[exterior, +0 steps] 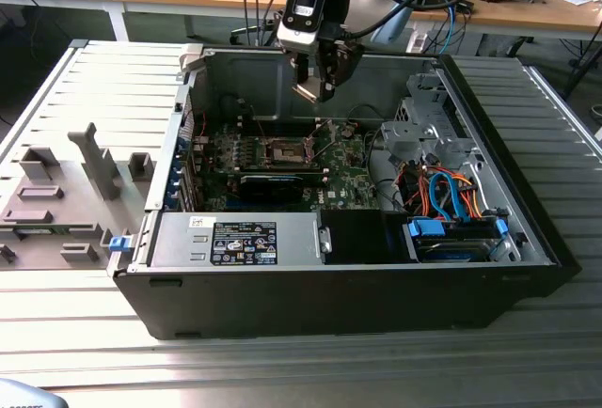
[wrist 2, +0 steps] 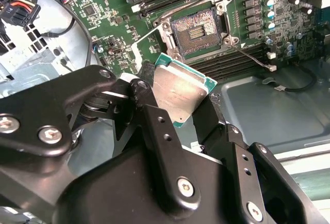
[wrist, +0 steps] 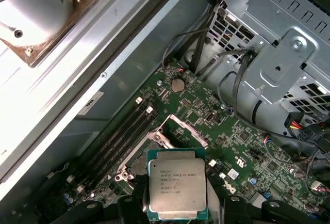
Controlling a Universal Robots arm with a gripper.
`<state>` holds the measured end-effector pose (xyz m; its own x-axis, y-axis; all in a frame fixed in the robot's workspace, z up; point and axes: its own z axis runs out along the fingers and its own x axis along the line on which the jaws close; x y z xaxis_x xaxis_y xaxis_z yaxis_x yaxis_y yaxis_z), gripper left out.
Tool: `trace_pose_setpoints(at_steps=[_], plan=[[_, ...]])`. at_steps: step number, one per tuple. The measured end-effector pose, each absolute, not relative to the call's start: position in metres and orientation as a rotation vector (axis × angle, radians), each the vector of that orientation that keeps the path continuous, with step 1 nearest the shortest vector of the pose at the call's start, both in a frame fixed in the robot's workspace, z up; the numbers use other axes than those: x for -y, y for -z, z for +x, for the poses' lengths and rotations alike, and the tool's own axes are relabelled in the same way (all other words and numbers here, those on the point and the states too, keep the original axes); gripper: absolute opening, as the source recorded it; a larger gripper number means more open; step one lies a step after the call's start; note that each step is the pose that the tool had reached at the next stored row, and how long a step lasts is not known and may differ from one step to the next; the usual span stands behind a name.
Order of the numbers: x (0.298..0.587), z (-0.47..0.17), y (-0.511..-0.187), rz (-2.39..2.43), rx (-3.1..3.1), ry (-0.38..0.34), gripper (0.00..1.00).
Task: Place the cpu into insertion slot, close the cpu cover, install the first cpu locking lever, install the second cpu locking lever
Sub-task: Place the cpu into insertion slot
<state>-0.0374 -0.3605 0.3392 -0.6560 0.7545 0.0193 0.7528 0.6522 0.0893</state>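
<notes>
While hung at the upper middle of the exterior view, over the open black metal computer case [exterior: 329, 295], held the small flat square silver-topped cpu [wrist 2: 178, 92] in the black gripper [exterior: 318, 88], closed to chip width on two opposite edges. Kept tilted, green rim showing, clear of the green circuit board [exterior: 348, 178]. Left well below, mid-frame, the bare silver-rimmed square insertion slot [exterior: 285, 152], open air between.

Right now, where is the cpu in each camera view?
Exterior view: the cpu is held in the tool, above the insertion slot.
Second wrist view: the cpu sits tilted in the tool, short of the insertion slot.
First wrist view: the cpu overlaps the insertion slot.
Shared landmark: the insertion slot.
</notes>
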Motion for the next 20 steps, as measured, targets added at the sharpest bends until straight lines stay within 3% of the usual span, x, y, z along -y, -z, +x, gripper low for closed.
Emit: trace_pose_setpoints(at_steps=[20], plan=[[0.3609,-0.0375,-0.3391,1.343,-2.813,-0.139,0.55]])
